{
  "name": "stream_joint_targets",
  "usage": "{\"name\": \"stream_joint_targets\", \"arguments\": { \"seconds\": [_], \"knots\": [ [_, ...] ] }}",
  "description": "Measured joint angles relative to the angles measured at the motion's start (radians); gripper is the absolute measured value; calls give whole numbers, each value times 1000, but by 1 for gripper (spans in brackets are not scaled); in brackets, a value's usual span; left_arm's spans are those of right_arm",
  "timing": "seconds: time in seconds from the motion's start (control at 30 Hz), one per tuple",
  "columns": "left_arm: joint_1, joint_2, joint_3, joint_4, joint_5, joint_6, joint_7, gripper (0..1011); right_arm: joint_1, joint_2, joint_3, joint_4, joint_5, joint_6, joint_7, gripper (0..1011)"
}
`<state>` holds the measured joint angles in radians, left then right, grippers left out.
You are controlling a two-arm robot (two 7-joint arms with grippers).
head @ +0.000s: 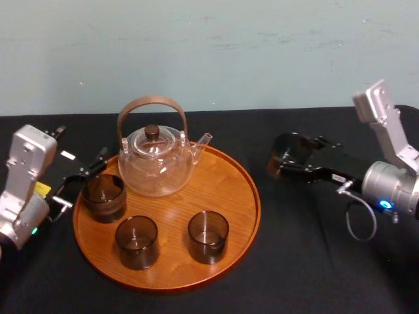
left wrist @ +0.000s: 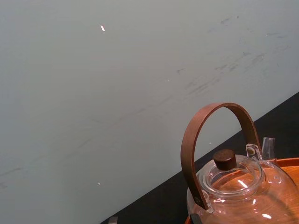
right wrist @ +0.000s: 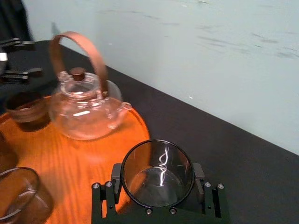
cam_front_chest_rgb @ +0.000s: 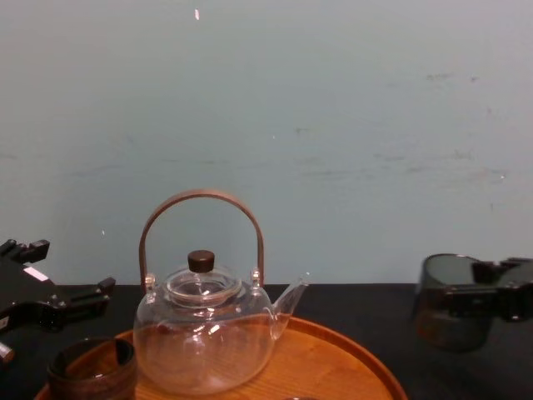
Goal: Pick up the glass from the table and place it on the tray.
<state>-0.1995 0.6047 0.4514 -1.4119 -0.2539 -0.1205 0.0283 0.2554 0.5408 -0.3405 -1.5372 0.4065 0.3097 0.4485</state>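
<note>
My right gripper (head: 289, 161) is shut on a smoky glass (head: 288, 152), one finger on each side of it (right wrist: 158, 173). It holds the glass upright, a little above the black table, just right of the tray's far right rim (cam_front_chest_rgb: 446, 300). The round orange-brown tray (head: 230, 256) lies in the middle of the table (right wrist: 70, 158). My left gripper (head: 82, 184) stands open at the tray's left edge, next to a dark glass (head: 103, 196) standing on the tray, and holds nothing.
On the tray stand a clear glass teapot (head: 156, 160) with a brown hoop handle at the back, and two more dark glasses (head: 137, 241) (head: 208, 235) at the front. The tray's far right edge is bare wood. A pale wall runs behind the table.
</note>
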Motion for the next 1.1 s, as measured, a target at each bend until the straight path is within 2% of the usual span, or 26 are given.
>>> {"name": "stream_joint_targets", "arguments": {
  "seconds": [0.07, 0.13, 0.27, 0.33, 0.67, 1.1],
  "knots": [
    [0, 0, 0, 0, 0, 0, 0, 1001, 4, -1, -6, 0, 0, -1, 4, 902],
    [0, 0, 0, 0, 0, 0, 0, 1002, 21, -6, -36, 1, -1, -3, 21, 902],
    [0, 0, 0, 0, 0, 0, 0, 1001, 35, -15, -60, 7, -2, -7, 33, 902],
    [0, 0, 0, 0, 0, 0, 0, 1001, 52, -25, -85, 19, -2, -12, 44, 902],
    [0, 0, 0, 0, 0, 0, 0, 1001, 97, -56, -149, 56, -5, -26, 67, 902],
    [0, 0, 0, 0, 0, 0, 0, 1001, 136, -87, -195, 128, -8, -37, 78, 902]
  ]
}}
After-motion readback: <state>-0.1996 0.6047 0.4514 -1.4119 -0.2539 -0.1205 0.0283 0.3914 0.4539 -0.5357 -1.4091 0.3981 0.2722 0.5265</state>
